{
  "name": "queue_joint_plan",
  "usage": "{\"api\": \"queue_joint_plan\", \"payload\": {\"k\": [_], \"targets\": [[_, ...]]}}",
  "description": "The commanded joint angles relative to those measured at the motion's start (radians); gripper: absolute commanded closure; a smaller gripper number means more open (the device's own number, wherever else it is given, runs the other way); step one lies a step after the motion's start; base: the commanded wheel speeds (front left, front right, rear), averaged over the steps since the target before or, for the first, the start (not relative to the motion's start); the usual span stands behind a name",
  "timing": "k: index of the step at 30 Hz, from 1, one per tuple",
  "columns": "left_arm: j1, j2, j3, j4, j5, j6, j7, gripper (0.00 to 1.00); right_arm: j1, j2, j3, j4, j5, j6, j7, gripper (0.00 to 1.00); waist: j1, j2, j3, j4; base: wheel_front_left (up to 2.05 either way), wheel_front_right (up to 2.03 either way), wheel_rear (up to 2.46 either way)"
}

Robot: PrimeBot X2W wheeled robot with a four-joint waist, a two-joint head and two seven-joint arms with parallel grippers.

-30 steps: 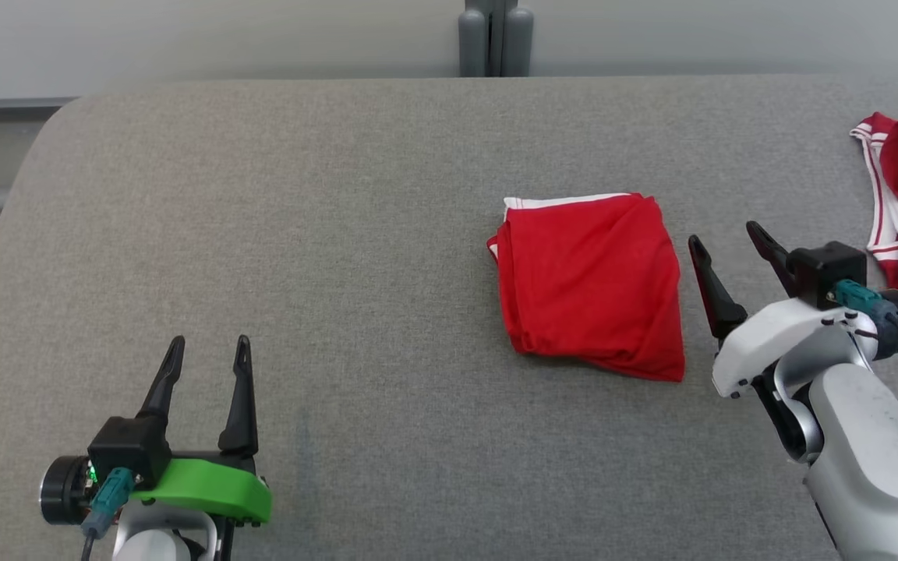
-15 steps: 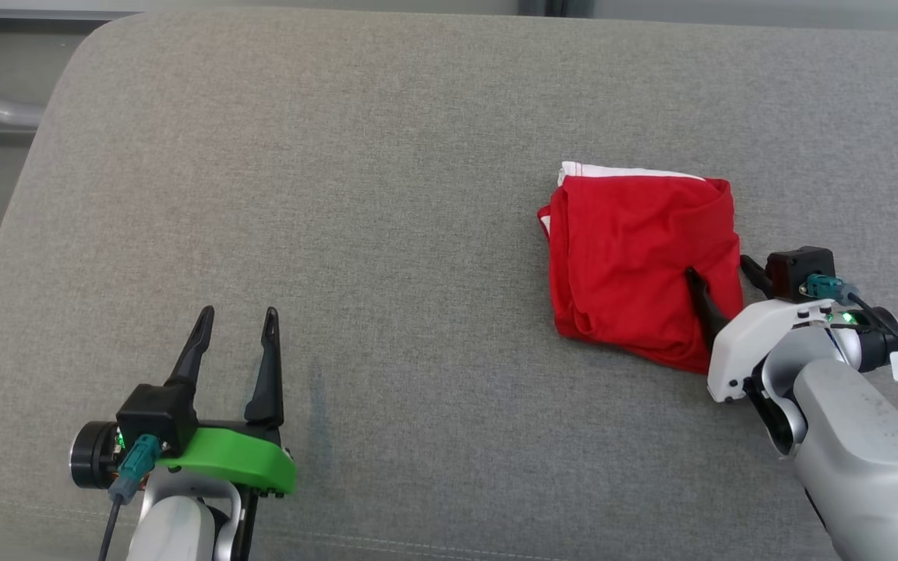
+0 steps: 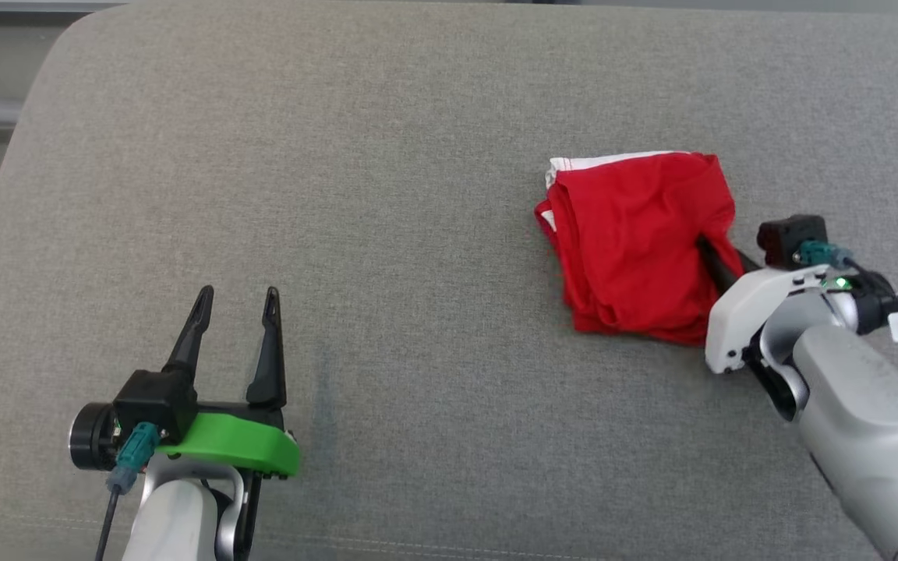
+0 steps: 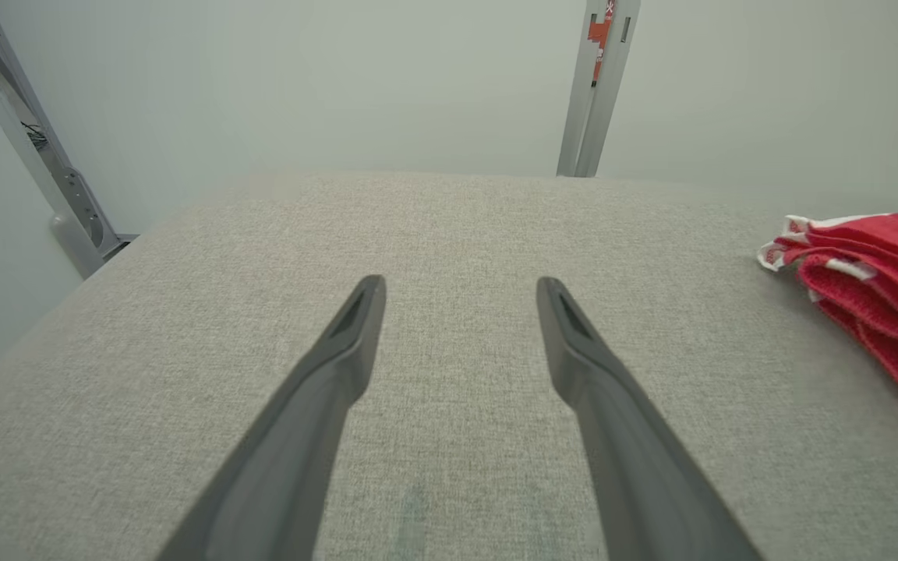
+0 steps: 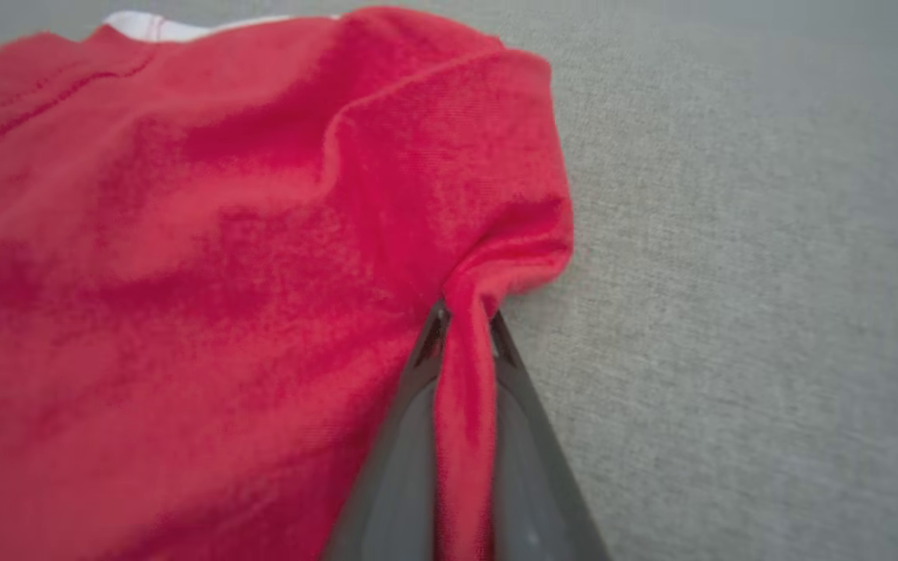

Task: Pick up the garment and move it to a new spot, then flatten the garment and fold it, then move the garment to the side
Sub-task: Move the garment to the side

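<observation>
Closest to the robot, the left claw [image 3: 237,292] hangs just over the grey desk [image 3: 387,156]. Its two dark fingers are wide apart and there is nothing between them. It is well apart from the red cloth.

A bit further out, on the robot's right side, the right claw [image 5: 466,315] is squeezed tight on the garment [image 3: 636,241]. It has a thin ridge of red cloth pinched between its fingers, right at the edge nearest to it.

The garment is a soft red pile with a white strip along its far edge. It lies on the right part of the desk, folded over itself in a few layers and a little bunched up.

Past it, the desk runs on bare to its far edge, where a grey post [image 4: 597,86] stands against a pale wall [image 4: 301,78].

What could go wrong? The pinch looks small — maybe only the top layer is caught. If the arm lifts fast, the thin bit may slip out, and the cloth would flop back down. Or the layers could fall open and drag along the desk, so the garment lands in a messy heap that is harder to flatten.
</observation>
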Motion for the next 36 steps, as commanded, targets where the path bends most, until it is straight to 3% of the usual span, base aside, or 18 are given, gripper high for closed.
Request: {"api": "queue_joint_plan", "payload": {"k": [1,13,21,28,36], "targets": [[-0.026,-0.004,-0.004,-0.012,0.004,0.001,-0.002,0.00,-0.038,-0.031,0.019,-0.010,-0.006,-0.003,0.007,1.00,0.0000,0.0000,0.036,-0.024,0.00,0.00,0.00],[-0.117,0.003,-0.002,-0.084,0.050,0.003,-0.003,0.00,-0.267,-0.292,0.178,-0.167,0.043,-0.003,0.091,1.00,0.0000,0.0000,0.249,-0.189,0.00,0.00,0.00],[-0.153,0.040,-0.006,-0.142,0.082,0.001,-0.003,0.00,-0.372,-0.488,0.170,-0.258,0.134,-0.003,0.138,1.00,0.0000,0.0000,0.361,-0.299,0.00,0.00,0.00],[-0.146,0.058,-0.024,-0.200,0.096,-0.001,-0.002,0.00,-0.433,-0.663,0.168,-0.279,0.210,-0.003,0.184,1.00,0.0000,0.0000,0.406,-0.329,0.00,0.00,0.00],[-0.122,0.062,-0.039,-0.253,0.092,0.005,0.018,0.00,-0.507,-0.772,0.244,-0.274,0.253,-0.003,0.204,1.00,0.0000,0.0000,0.416,-0.326,0.00,0.00,0.00]]}}
